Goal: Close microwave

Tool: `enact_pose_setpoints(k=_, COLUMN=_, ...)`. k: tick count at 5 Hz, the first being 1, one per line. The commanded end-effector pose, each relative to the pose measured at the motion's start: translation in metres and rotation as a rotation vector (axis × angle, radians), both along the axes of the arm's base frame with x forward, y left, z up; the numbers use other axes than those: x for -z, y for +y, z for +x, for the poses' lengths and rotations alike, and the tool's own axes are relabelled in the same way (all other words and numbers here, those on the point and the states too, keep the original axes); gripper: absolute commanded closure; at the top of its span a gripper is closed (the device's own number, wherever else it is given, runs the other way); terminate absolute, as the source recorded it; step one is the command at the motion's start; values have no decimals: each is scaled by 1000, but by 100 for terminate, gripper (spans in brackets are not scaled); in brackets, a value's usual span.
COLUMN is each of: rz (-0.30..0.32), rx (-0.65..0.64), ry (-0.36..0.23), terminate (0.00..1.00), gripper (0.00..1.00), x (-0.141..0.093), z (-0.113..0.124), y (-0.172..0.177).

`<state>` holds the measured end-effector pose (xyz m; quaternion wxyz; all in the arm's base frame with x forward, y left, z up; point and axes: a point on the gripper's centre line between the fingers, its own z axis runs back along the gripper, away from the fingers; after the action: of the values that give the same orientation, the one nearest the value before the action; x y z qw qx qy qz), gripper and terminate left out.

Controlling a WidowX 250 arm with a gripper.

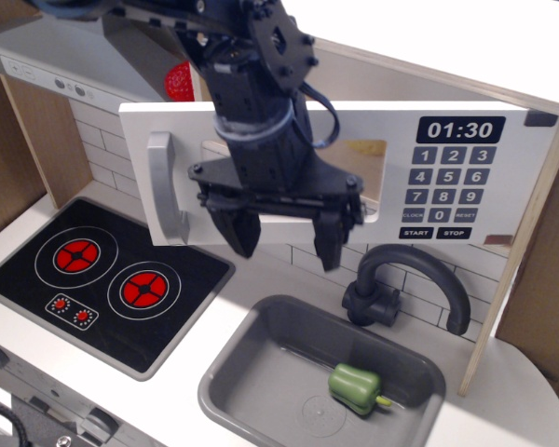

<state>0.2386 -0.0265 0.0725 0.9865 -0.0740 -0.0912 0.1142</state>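
The microwave (447, 172) is a white wooden door panel with a grey vertical bar handle (165, 189) at its left, a clear window and a black keypad showing 01:30. The door stands swung open, out from the cabinet. My black gripper (284, 235) hangs in front of the door's window, fingers pointing down and spread wide apart, holding nothing. Its left finger (242, 233) is right of the handle, not touching it. The arm covers most of the window.
A black two-burner stove (102, 279) lies at the lower left. A grey sink (261, 372) holds a green pepper (356, 387). A black faucet (410, 284) stands behind the sink. A red object (178, 82) sits on the shelf behind the door.
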Motion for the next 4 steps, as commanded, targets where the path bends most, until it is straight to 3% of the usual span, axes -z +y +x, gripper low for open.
enact_pose_setpoints(k=1, rz=2, rx=-16, ry=-94, terminate=0, gripper=0, x=0, z=36, y=12)
enact_pose_setpoints(k=2, rz=32, rx=13, ry=-134, terminate=0, gripper=0, x=5, z=46, y=17)
enact_pose_setpoints(k=4, rz=91, rx=49, ry=-274, terminate=0, gripper=0, x=0, z=71, y=24)
